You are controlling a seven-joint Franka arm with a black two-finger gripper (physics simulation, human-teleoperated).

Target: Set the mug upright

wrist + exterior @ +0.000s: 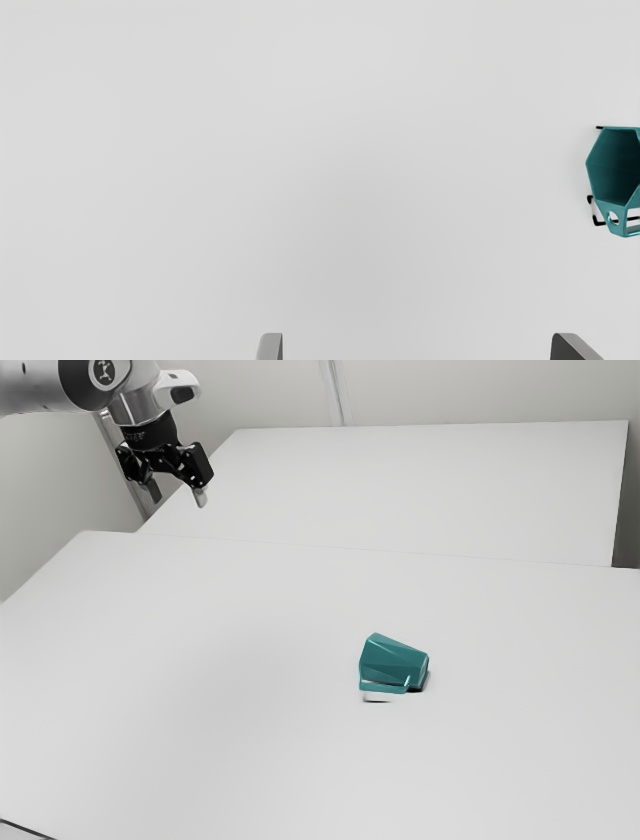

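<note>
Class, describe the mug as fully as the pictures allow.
The mug is teal, with flat facets, a six-sided mouth wider than its base, and a slight sheen suggesting glaze or plastic. Its angular handle juts toward the exterior camera. It lies on its side on the pale table, mouth facing the exterior view's left. The gripper doesn't touch it.

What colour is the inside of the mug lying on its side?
The faceted mug's inside is dark teal, best seen in the wrist view.
</note>
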